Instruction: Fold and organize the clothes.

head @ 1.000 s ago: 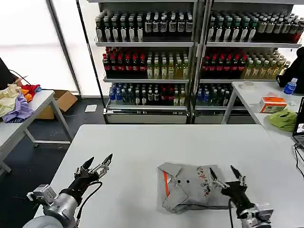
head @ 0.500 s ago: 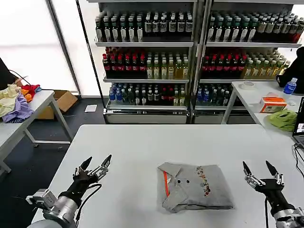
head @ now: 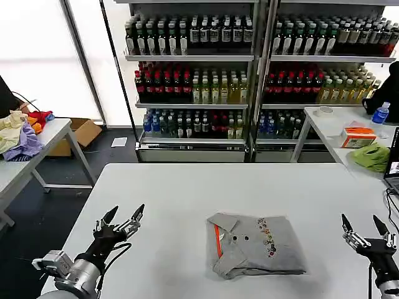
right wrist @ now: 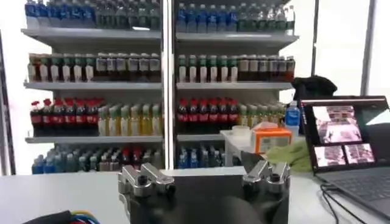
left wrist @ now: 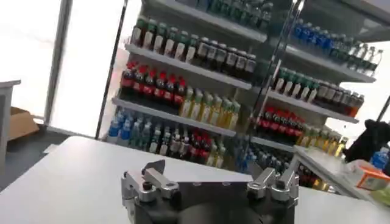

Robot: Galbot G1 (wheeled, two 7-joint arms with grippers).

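A light grey shirt (head: 257, 245) lies folded into a rough square on the white table (head: 187, 187), a little right of centre. Its orange-lined buttoned placket faces left and a small multicoloured print runs down its middle. My left gripper (head: 124, 214) hovers open over the table's front left, well apart from the shirt. Far to the shirt's right, my right gripper (head: 366, 225) is open near the front right edge, holding nothing. In the wrist views both the left gripper (left wrist: 210, 173) and the right gripper (right wrist: 201, 171) point across the table toward the shelves, fingers spread.
Shelves of bottled drinks (head: 249, 75) stand behind the table. A side table at the left holds a pile of coloured cloths (head: 22, 134). At the right, another table carries an orange box (head: 358, 137), a green cloth (head: 371, 156) and a laptop (right wrist: 347, 137).
My right gripper has drawn back from the shirt's right edge to the table's front right corner. The left gripper has barely moved. The shirt lies still.
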